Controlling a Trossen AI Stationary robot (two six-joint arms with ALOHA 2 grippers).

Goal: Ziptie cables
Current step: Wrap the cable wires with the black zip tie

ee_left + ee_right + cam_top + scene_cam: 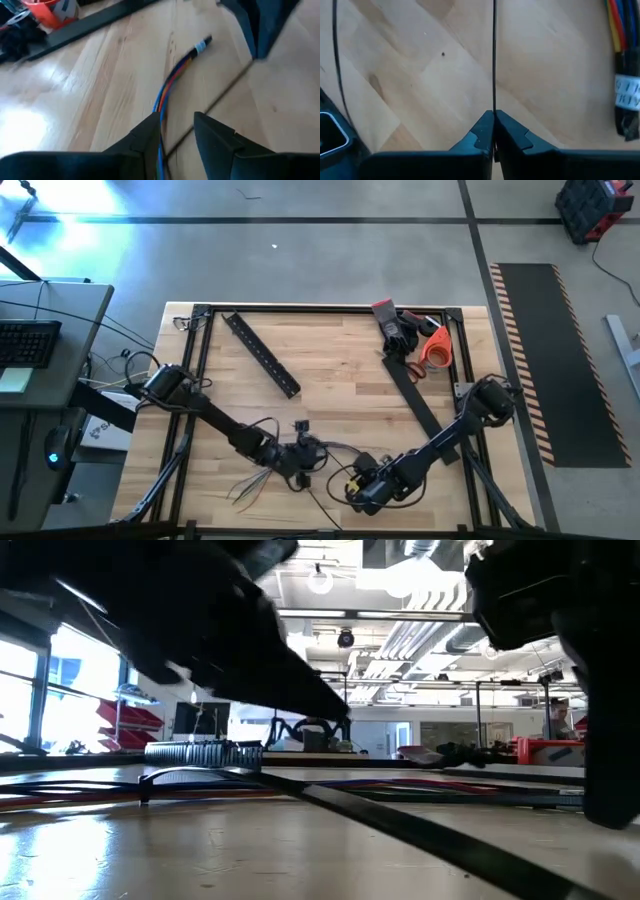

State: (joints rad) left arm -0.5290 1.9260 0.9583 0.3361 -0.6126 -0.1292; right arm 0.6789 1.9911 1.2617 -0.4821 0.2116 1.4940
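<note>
Multicoloured wires first: the cables (172,80) lie flat on the wooden table (340,360), a bundle of blue, red and orange strands with a pale label band near the tip. In the left wrist view they run from the middle of the frame down to the bottom centre, right against the inner face of one finger of my left gripper (176,137). That claw stands partly open and I don't think it grips anything. In the overhead view it sits low and centre, with loose strands fanned out toward the lower left.

My right gripper (493,125) is clamped shut on a thin black strip (494,55), probably the ziptie, which runs straight up the middle of its wrist view. The labelled cable end shows at the right edge there, near but not touching.

For this step I'd gather the strands tight with the left claw before anything else, then pull the strip tight around the bundle, keeping it flat on the wood. My worry is that the loose ends splay out.

Black bars, an orange tape roll (436,348) and scissors sit upper right, well clear.
</note>
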